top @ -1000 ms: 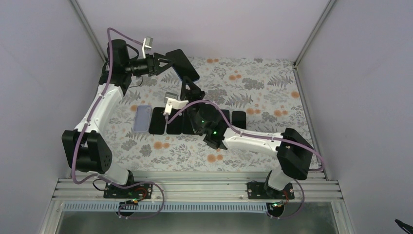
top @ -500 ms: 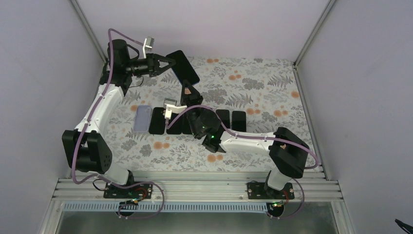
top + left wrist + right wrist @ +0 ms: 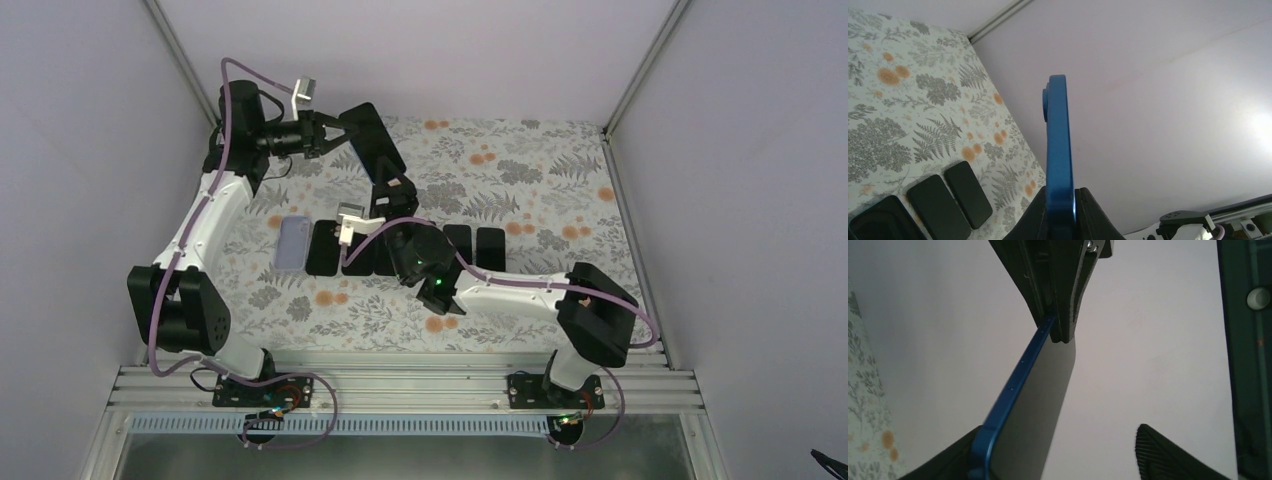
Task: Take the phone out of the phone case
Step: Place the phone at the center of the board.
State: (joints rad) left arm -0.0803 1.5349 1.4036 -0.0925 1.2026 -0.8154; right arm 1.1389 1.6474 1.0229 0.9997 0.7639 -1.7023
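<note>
A blue-edged phone (image 3: 372, 140) with a dark screen hangs tilted in the air over the back of the table. My left gripper (image 3: 335, 133) is shut on its upper end. In the left wrist view the phone (image 3: 1057, 130) stands edge-on, squeezed between both fingers of that gripper (image 3: 1061, 210). My right gripper (image 3: 388, 190) is open round the phone's lower end. In the right wrist view the phone (image 3: 1033, 390) rests against one finger, and the other finger (image 3: 1168, 450) stands well apart. Whether a phone case is round it I cannot tell.
A pale lilac flat shell (image 3: 292, 243) lies on the flowered table (image 3: 520, 180), at the left end of a row of several black phone-shaped slabs (image 3: 490, 245). My right arm crosses above that row. Grey walls close in the back and sides.
My left gripper has shut on the phone's upper end. My right gripper, shut on the lower end before, has opened. The phone has stayed in about the same place.
</note>
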